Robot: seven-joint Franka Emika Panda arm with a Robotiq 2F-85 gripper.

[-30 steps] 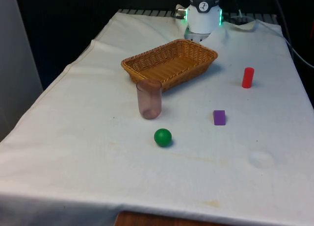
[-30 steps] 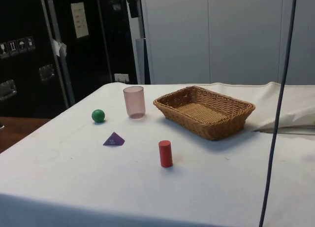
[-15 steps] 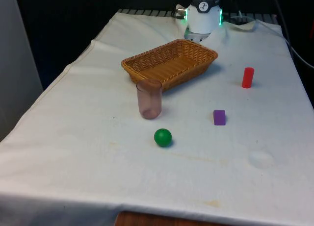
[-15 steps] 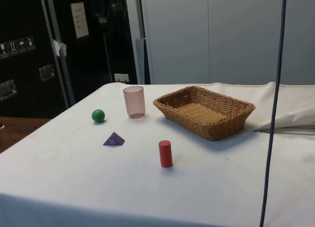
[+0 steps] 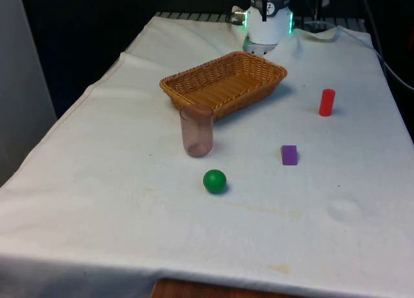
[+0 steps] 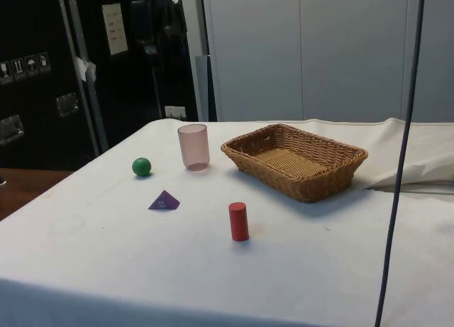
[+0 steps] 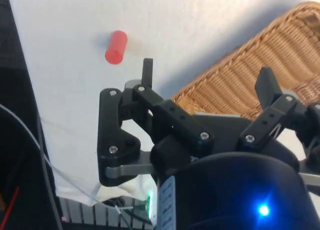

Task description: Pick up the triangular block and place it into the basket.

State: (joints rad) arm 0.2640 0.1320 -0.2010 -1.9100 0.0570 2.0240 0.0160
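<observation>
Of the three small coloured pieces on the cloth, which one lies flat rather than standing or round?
The purple triangular block, between the green ball and the red cylinder. It lies low on the cloth; the cylinder stands upright and the ball is round.

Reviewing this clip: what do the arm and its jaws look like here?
The arm shows in the front view as a rounded white casing with a black band and green lights on either side. In the wrist view the gripper is matte black, built of angular bolted links with silver screw heads, ending in two slim, flat-tipped fingers. The jaws stand well apart.
</observation>
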